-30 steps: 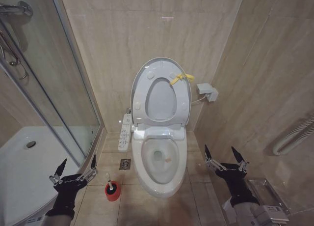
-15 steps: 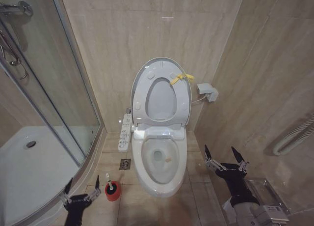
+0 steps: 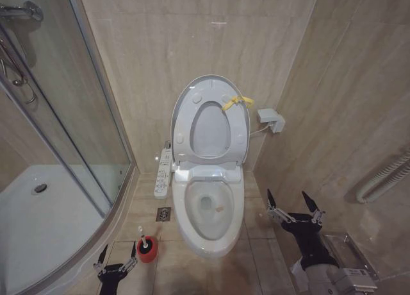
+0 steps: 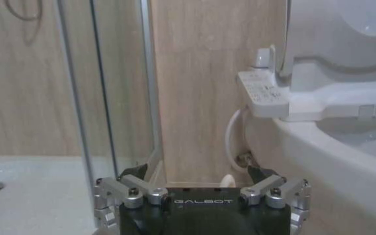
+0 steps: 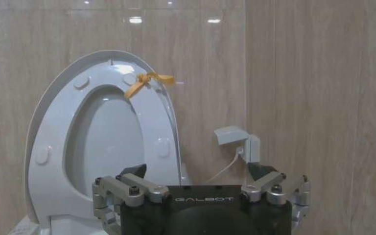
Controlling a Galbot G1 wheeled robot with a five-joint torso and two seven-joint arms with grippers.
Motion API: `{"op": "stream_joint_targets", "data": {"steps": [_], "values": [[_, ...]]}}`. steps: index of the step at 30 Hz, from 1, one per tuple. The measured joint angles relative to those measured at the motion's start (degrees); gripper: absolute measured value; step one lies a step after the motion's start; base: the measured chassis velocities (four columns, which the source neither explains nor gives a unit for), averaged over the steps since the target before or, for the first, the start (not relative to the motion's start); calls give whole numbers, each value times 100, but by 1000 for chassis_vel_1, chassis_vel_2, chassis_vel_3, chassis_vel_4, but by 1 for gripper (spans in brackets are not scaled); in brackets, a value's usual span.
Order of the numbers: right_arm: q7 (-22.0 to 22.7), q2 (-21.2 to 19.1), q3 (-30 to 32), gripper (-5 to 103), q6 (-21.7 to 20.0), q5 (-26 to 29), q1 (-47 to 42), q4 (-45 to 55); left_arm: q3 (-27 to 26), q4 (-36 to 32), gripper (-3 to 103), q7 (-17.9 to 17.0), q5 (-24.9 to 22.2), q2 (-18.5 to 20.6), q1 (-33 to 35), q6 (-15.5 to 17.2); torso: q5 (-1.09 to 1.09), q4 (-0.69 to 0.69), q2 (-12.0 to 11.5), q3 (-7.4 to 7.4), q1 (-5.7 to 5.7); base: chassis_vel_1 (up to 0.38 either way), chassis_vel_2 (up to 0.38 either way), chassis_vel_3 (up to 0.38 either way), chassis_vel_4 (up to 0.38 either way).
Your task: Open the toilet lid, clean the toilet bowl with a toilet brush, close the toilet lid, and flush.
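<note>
The arm behind the left gripper (image 3: 116,260) is cut off by the lower frame edge of the head view, at about 7 o'clock; its two black fingers are seen spread apart, grasping nothing. In the left wrist view the fingertips are visible near the lower frame edge. The small toilet brush with a round black bristle head and thin white handle (image 3: 143,240) is found just at 1 o'clock of that gripper, standing in a small red round holder (image 3: 147,251) on the floor, so most of the head is hidden inside the holder. The right gripper (image 3: 294,204) is held at 4 o'clock of the frame, fingers released and wide, well apart from everything.

The large glossy white oval plastic toilet lid (image 3: 211,118) is raised upright against the wall, a yellow strap loop (image 3: 234,102) hanging at its top edge. Below it, the white ceramic oval toilet bowl (image 3: 208,213) is open. A narrow white button panel (image 3: 163,173) is fixed at the bowl's 9 o'clock side.

The floor (image 3: 256,218) and walls are covered in beige tile. A curved glass shower enclosure (image 3: 57,128) occupies the 9 o'clock side, and a small white wall box (image 3: 271,119) is mounted at 3 o'clock of the lid.
</note>
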Motion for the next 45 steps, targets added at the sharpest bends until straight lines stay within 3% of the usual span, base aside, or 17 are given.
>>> {"op": "stream_joint_targets", "data": {"steps": [2, 3, 12, 15, 21, 38, 39, 45], "values": [[0, 0, 0, 100, 0, 0, 0, 0, 14, 157, 94, 35, -36, 49, -139, -20, 1, 1, 0, 0, 0, 0, 0, 0, 0], [0, 0, 0, 100, 0, 0, 0, 0, 30, 279, 101, 49, -71, 91, -265, -23, 2, 1, 0, 0, 0, 0, 0, 0, 0], [0, 0, 0, 100, 0, 0, 0, 0, 177, 1599, 100, 278, -187, 289, -1199, -196, 1, 0, 0, 0, 0, 0, 0, 0, 0], [0, 0, 0, 100, 0, 0, 0, 0, 246, 2313, 100, 431, -131, 278, -1600, -431, 1, 0, 0, 0, 0, 0, 0, 0, 0], [0, 0, 0, 100, 0, 0, 0, 0, 366, 2795, 100, 481, -53, 232, -1976, -468, 1, 0, 0, 0, -1, 0, 0, 0, 0], [0, 0, 0, 100, 0, 0, 0, 0, 506, 3057, 97, 617, 201, 269, -2346, -567, 2, 1, 0, 0, -1, 0, 0, 0, 0], [0, 0, 0, 100, 0, 0, 0, 0, 488, 3053, 88, 644, 203, 270, -2338, -576, 2, 0, 0, 0, -1, 0, 0, 0, 0], [0, 0, 0, 100, 0, 0, 0, 0, 431, 3049, 88, 779, 190, 297, -2290, -613, 2, 1, 0, 0, -1, 0, 0, 0, 0]]}}
